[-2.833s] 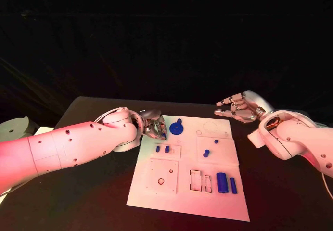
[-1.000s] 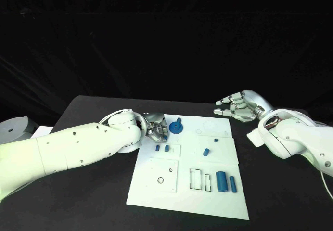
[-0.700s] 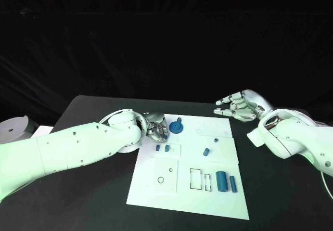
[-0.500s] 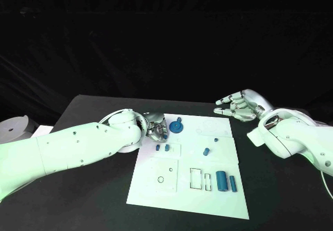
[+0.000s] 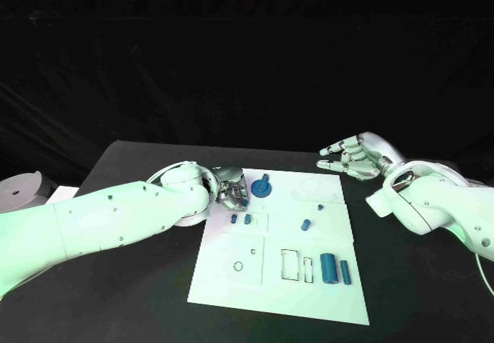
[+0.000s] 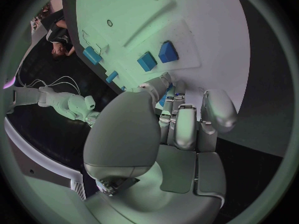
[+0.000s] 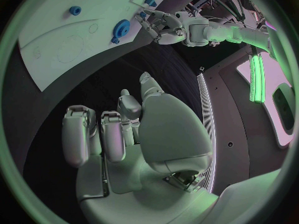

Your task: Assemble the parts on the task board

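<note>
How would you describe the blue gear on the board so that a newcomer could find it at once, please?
Start at the white task board in the middle of the table and go to its far edge, beside the left hand. The blue gear lies there: the only round, toothed part; the others are small pegs and blocks.

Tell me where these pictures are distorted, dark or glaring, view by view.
Head view: undistorted, black backdrop, the task board brightly lit, blue parts crisp. Left wrist view: fisheye bends the board's edges; the left robot hand fills the middle and carries soft highlights. Right wrist view: the same circular warp, the right robot hand large in front, and a bright light strip glares at the rim.
</note>
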{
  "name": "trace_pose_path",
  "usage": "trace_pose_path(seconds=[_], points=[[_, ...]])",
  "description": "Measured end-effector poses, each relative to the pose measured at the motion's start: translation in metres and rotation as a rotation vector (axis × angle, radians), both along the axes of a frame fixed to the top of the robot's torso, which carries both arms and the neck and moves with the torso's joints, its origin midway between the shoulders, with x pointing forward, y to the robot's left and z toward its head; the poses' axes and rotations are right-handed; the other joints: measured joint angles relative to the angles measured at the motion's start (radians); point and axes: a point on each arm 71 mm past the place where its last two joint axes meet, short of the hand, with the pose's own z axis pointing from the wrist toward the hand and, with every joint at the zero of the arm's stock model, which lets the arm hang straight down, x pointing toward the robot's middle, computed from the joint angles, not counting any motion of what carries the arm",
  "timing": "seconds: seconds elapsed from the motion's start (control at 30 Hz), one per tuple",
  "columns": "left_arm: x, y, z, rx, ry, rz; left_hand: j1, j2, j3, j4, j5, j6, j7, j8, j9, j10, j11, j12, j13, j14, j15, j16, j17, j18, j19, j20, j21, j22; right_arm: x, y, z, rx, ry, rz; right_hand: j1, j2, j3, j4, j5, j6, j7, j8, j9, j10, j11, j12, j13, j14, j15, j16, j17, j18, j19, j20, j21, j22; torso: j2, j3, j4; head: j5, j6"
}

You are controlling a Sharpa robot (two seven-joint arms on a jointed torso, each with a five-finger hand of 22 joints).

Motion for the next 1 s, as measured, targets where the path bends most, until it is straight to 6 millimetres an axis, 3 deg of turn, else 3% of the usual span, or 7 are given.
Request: trace_pose_path(seconds=[0.6, 0.7, 0.87, 0.93, 1.0], points=[[0.001, 0.002, 0.001, -0.001, -0.004, 0.005, -0.007, -0.007, -0.003, -0.003, 0.000, -0.010, 0.004, -0.006, -0.003, -0.013, 0.005, -0.012, 0.000, -0.001, 0.004, -0.005, -0.006, 0.000, -0.004, 0.004, 0.000, 0.001, 0.000, 0.000, -0.001, -0.001, 0.003, -0.001, 0.000, 0.000, 0.000, 0.000, 0.000, 0.000, 0.000, 0.000, 0.000, 0.000, 0.000, 0.000, 0.000, 0.000, 0.000, 0.000, 0.000, 0.000, 0.000, 0.000, 0.000, 0.000, 0.000, 0.0002, 0.0003, 0.000, -0.001], [0.001, 0.004, 0.001, -0.001, -0.005, 0.009, -0.018, -0.023, -0.011, -0.007, 0.000, -0.018, 0.010, -0.009, -0.005, -0.023, 0.010, -0.012, -0.001, 0.000, 0.007, -0.005, -0.013, 0.000, -0.004, 0.004, -0.009, -0.002, 0.000, -0.001, -0.002, -0.001, 0.003, -0.001, 0.000, 0.000, 0.000, 0.000, 0.000, 0.000, 0.000, 0.000, 0.000, 0.000, 0.000, 0.000, 0.000, 0.000, 0.000, 0.000, 0.000, 0.000, 0.000, 0.000, 0.000, 0.000, 0.000, 0.0002, 0.0003, 0.000, -0.002], [0.001, 0.007, 0.002, -0.001, -0.008, 0.014, -0.035, -0.054, -0.065, -0.009, 0.000, -0.066, 0.017, -0.011, -0.007, -0.072, 0.019, -0.017, -0.002, 0.002, 0.019, -0.019, -0.036, 0.000, -0.018, 0.018, -0.065, -0.044, 0.000, -0.001, -0.002, -0.001, 0.004, -0.002, 0.000, 0.000, 0.000, 0.000, 0.000, 0.000, 0.000, 0.000, 0.000, 0.000, 0.000, 0.000, 0.000, 0.000, 0.000, 0.000, 0.000, 0.000, 0.000, 0.000, 0.000, 0.000, 0.000, 0.0002, 0.0006, 0.000, -0.002], [0.001, 0.009, 0.003, -0.002, -0.012, 0.018, -0.033, -0.052, -0.110, -0.013, 0.000, -0.098, 0.023, -0.011, -0.007, -0.109, 0.027, -0.018, -0.006, 0.000, 0.025, -0.020, -0.044, 0.000, -0.024, 0.024, -0.098, -0.070, 0.000, -0.001, -0.002, -0.001, 0.004, -0.002, 0.000, 0.000, 0.000, 0.000, 0.000, 0.000, 0.000, 0.000, 0.000, 0.000, 0.000, 0.000, 0.000, 0.000, 0.000, 0.000, 0.000, 0.000, 0.000, 0.000, 0.000, 0.000, 0.000, -0.0003, 0.0006, 0.000, -0.002], [0.002, 0.011, 0.003, -0.005, -0.016, 0.024, -0.016, -0.035, -0.170, -0.014, 0.000, -0.123, 0.030, -0.011, -0.007, -0.149, 0.035, -0.018, -0.006, 0.002, 0.030, -0.024, -0.053, 0.000, -0.030, 0.030, -0.134, -0.097, 0.000, -0.001, -0.002, -0.001, 0.004, -0.002, 0.000, 0.000, 0.000, 0.000, 0.000, 0.000, 0.000, 0.000, 0.000, 0.000, 0.000, 0.000, 0.000, 0.000, 0.000, 0.000, 0.000, 0.000, 0.000, 0.000, 0.000, 0.000, 0.000, -0.0004, 0.0006, -0.001, -0.002]])
